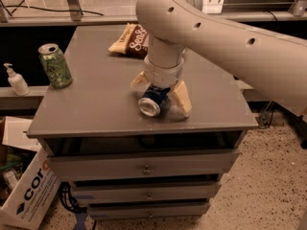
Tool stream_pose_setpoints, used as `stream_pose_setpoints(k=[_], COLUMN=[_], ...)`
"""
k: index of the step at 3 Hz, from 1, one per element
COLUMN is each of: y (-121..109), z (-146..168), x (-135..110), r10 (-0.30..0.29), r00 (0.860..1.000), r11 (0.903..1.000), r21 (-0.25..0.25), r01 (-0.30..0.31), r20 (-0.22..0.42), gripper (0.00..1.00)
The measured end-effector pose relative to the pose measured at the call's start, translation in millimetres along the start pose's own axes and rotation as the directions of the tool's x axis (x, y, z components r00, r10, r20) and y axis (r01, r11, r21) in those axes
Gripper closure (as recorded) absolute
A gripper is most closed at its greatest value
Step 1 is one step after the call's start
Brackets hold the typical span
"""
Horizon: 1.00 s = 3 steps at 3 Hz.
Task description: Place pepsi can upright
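Cream two-finger gripper (160, 96) sits low over the grey cabinet top (96, 104), fingers spread and straddling the small dark blue pepsi can (153, 101), not pinching it. Can lies on its side near the front edge, silver end facing 7 o'clock. Straddle looks like grasp setup for righting it. From the can: green aluminium can (55, 65) upright at 10 o'clock, brown snack bag (130, 40) at 11. Grey drawers (144, 164) closed, contents hidden.
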<state>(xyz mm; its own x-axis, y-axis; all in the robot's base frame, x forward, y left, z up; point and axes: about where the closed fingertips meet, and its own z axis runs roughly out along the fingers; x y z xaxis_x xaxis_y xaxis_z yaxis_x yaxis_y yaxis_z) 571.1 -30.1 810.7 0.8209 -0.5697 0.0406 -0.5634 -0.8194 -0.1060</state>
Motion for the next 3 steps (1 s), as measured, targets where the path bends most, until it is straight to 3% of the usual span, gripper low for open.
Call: stream_pose_setpoints(k=[3], y=[-36.6], z=[-7.8], x=[-7.4], r10=[-0.094], r00=[0.992], r11=[0.9931], r21=[-0.078], r01=[0.088], r20=[-0.086], gripper=[0.0])
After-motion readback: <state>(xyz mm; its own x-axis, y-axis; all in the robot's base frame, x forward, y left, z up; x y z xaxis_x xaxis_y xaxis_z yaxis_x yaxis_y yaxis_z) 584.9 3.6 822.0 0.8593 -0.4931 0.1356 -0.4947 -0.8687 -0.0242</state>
